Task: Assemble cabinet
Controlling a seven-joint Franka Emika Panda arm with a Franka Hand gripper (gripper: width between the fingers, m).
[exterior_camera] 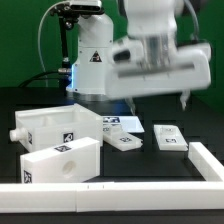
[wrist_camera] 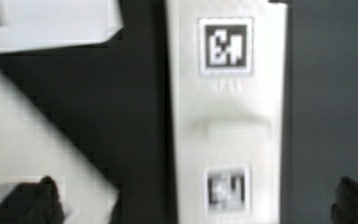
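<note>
The cabinet's big white boxy part [exterior_camera: 58, 142] stands at the exterior view's left, with marker tags on its faces. Two flat white cabinet panels [exterior_camera: 123, 138] [exterior_camera: 170, 138] lie on the black table to its right. My gripper [exterior_camera: 160, 100] hangs blurred above them. In the wrist view a long white panel [wrist_camera: 229, 110] with two tags lies below my gripper [wrist_camera: 190, 203]. Its dark fingertips [wrist_camera: 25, 202] stand wide on either side, with dark gaps to the panel's edges. The gripper is open and holds nothing.
A long low white rail [exterior_camera: 120, 190] runs along the front and turns up the exterior view's right side. The white robot base [exterior_camera: 92, 65] stands at the back. The marker board [exterior_camera: 118, 122] lies before it. Another white part [wrist_camera: 51, 100] shows beside the panel.
</note>
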